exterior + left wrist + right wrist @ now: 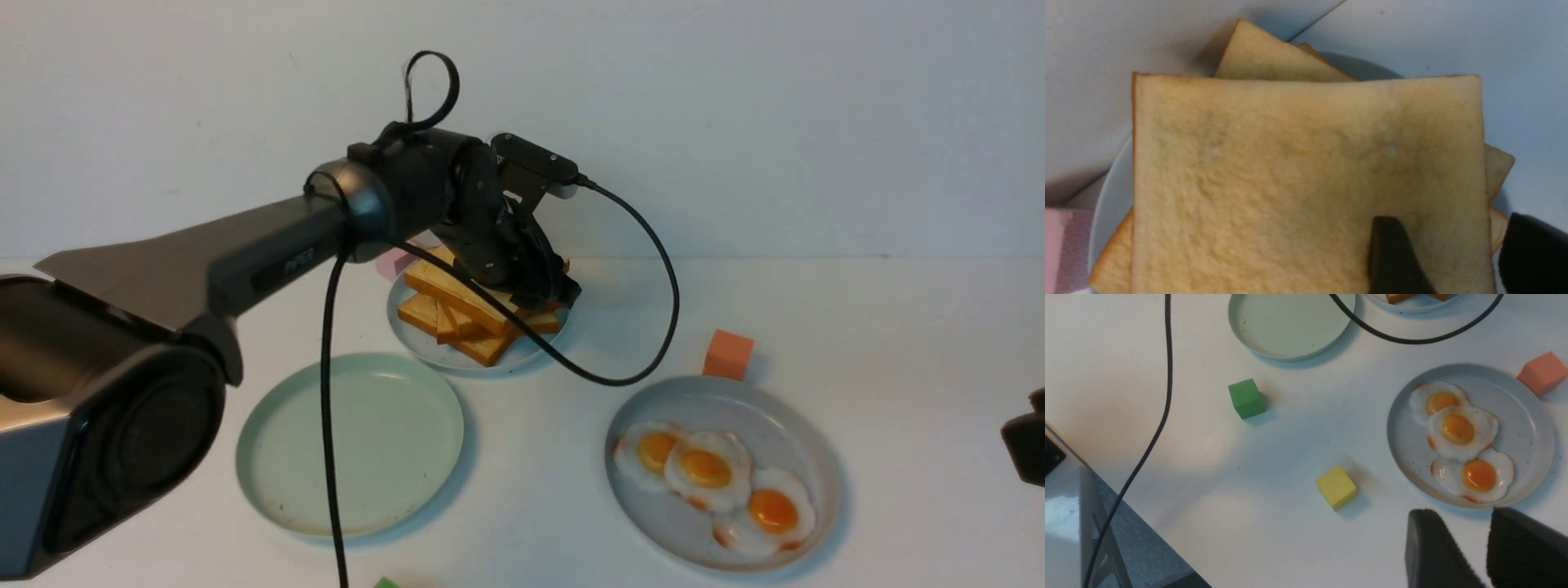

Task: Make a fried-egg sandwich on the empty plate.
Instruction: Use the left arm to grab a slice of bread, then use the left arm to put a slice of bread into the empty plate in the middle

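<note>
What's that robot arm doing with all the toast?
It's getting ready to make an egg sandwich. The left gripper is down at the pile of toast at the back, jaws open, with one finger over the top slice and the other past its edge. The mint-green plate in front has nothing on it. Three fried eggs lie on the grey-blue plate, and the right gripper hovers beside it, open and holding nothing.

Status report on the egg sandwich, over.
Left gripper open, straddling an edge of the top toast slice. Right gripper open, empty, near the egg plate. Mint plate bare, no sandwich yet. Black cable crosses in front of it.
</note>
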Action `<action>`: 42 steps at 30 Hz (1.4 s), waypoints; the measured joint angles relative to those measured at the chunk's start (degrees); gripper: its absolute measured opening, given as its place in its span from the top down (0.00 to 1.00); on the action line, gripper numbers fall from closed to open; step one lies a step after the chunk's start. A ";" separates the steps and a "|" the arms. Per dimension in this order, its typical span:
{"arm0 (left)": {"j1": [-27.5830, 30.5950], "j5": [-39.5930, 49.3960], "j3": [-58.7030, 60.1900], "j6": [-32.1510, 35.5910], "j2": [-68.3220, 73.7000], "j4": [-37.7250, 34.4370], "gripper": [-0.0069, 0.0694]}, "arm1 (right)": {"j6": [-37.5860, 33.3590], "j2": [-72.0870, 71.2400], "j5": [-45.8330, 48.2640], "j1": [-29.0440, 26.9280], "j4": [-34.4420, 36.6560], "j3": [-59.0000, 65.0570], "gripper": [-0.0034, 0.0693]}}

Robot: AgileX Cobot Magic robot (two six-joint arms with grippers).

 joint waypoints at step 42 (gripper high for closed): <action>-0.31 11.18 3.03 1.57 -15.74 1.02 0.92 | -0.17 0.00 0.00 0.00 1.67 -0.06 0.73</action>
